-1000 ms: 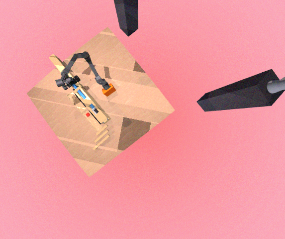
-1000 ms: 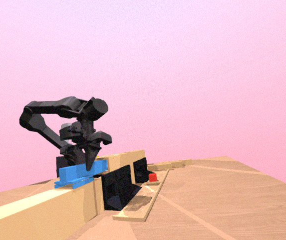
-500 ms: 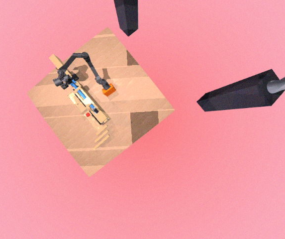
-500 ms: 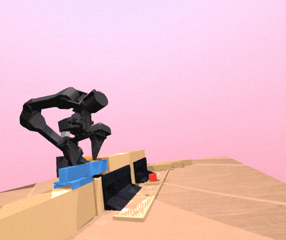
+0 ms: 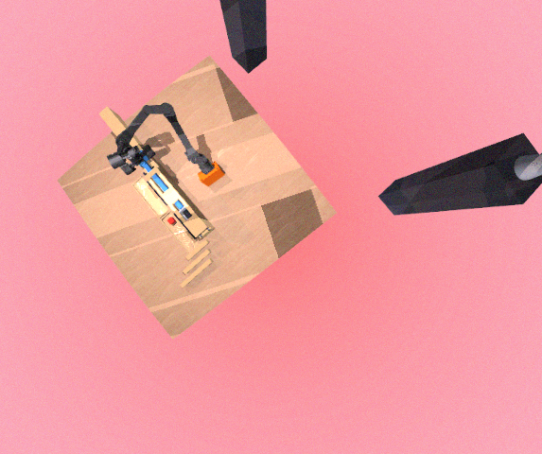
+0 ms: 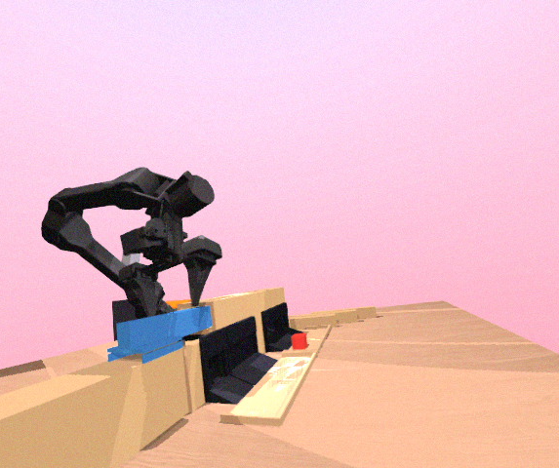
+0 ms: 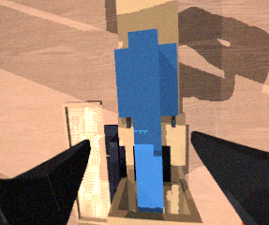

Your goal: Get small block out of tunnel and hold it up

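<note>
Small red block (image 5: 171,220) (image 6: 299,340) is located outside the tunnel, on the pale strip alongside it; it is not gripped or raised. The bench (image 5: 241,229) (image 6: 446,377) (image 7: 22,37) is surfaced in wood grain and carries all parts. The arm (image 5: 180,129) (image 6: 102,196) is mounted on an orange base (image 5: 211,184) (image 6: 179,304) and is extended over one end of the tan tunnel (image 5: 196,225) (image 6: 239,307) (image 7: 155,217). A tan beam (image 5: 113,119) (image 6: 42,412) (image 7: 145,23) is aligned with that end. The pale strip (image 5: 149,197) (image 6: 269,398) (image 7: 84,173) is laid low along one side of the tunnel, below two black panels (image 6: 228,352) (image 6: 274,322). The claw (image 5: 138,160) (image 6: 174,309) (image 7: 141,140) is pointed downward with its fingers spread wide, one on either side of the blue handle (image 5: 145,164) (image 6: 163,330) (image 7: 139,75); nothing is pinched. The handle is seated above the beam at the tunnel end. Three tan rods (image 5: 197,250) (image 5: 196,262) (image 5: 196,272) are placed side by side beyond the tunnel's opposite end.
</note>
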{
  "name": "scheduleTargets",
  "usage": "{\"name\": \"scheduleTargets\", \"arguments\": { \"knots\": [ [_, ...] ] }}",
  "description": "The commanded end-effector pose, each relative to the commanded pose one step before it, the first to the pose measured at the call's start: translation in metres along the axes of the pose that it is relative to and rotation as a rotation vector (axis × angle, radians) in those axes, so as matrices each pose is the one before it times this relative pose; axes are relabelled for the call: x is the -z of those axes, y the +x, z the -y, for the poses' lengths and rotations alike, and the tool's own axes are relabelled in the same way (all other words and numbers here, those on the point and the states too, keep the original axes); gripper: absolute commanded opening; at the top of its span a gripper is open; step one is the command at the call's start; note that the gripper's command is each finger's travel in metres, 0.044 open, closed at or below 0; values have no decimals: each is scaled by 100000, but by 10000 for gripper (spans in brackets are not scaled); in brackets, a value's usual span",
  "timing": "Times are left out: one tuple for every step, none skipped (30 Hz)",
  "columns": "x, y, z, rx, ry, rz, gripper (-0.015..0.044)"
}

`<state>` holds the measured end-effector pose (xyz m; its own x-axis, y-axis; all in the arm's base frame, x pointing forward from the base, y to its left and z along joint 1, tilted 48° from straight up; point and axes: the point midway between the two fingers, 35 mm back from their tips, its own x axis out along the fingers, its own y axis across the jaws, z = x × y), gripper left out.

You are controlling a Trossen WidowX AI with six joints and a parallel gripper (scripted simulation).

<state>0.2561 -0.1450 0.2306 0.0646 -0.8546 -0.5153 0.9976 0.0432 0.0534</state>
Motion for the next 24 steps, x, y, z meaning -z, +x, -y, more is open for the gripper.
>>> {"name": "scheduleTargets", "arguments": {
  "knots": [
    [297,733,232,194,-631,-461,440],
    [30,156,26,-1,7,-6,440],
    [29,156,27,-2,6,-2,440],
    [28,156,28,-3,6,2,440],
    [28,155,29,-4,5,6,440],
    [27,155,30,-4,4,10,440],
    [26,155,31,-5,4,14,440],
    [26,154,32,-6,3,18,440],
    [25,154,33,-7,2,22,440],
    [24,154,34,-7,2,26,440],
    [24,153,35,-8,1,30,440],
    [23,153,36,-9,0,34,440],
    [22,153,37,-9,-1,38,440],
    [22,152,38,-10,-2,42,440],
    [21,152,39,-10,-2,46,440],
    [21,151,40,-10,-3,50,440],
    [16,121,33,-9,-3,43,440],
    [-151,-562,-283,127,362,78,414],
    [0,0,0,0,0,0,387],
    [0,0,0,0,0,0,361],
    [0,0,0,0,0,0,335],
    [0,0,0,0,0,0,309],
    [0,0,0,0,0,0,282],
    [0,0,0,0,0,0,256]
  ]
}}
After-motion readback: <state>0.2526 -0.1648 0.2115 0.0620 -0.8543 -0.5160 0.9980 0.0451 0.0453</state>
